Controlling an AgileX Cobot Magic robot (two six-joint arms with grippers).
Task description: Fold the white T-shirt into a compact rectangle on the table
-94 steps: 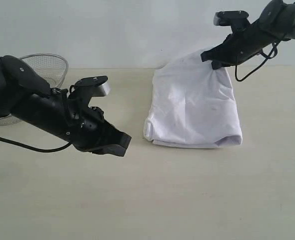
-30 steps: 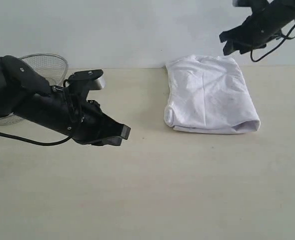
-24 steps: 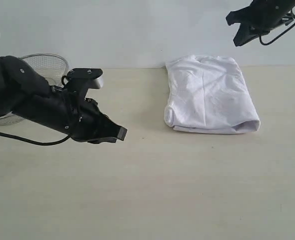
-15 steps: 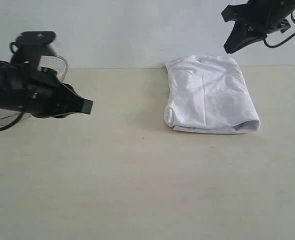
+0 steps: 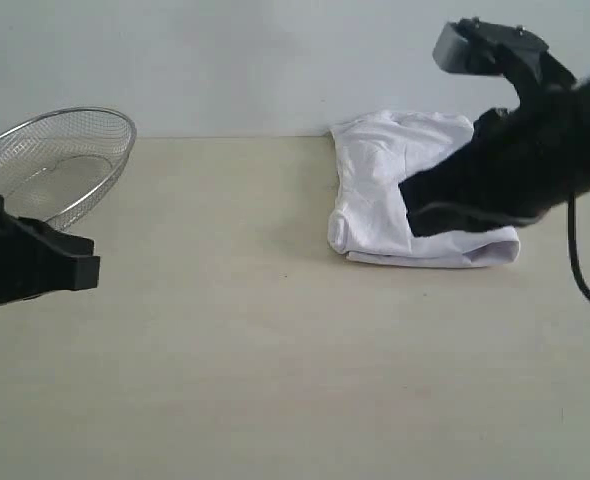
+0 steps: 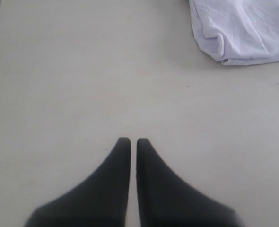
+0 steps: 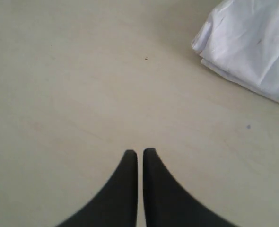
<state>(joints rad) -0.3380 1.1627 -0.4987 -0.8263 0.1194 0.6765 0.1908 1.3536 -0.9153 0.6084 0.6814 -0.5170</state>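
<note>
Two empty, clenched pairs: left fingers [image 6: 113,189] and right fingers [image 7: 123,189]. We should withdraw high, leaving the folded white T-shirt [image 6: 243,28], beyond their tips, undisturbed on the tabletop [image 6: 59,71].

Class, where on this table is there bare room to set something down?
The table is bare across its near half, and between the wire basket and the white T-shirt. Crowded: far right, where the right gripper hangs by the shirt.
</note>
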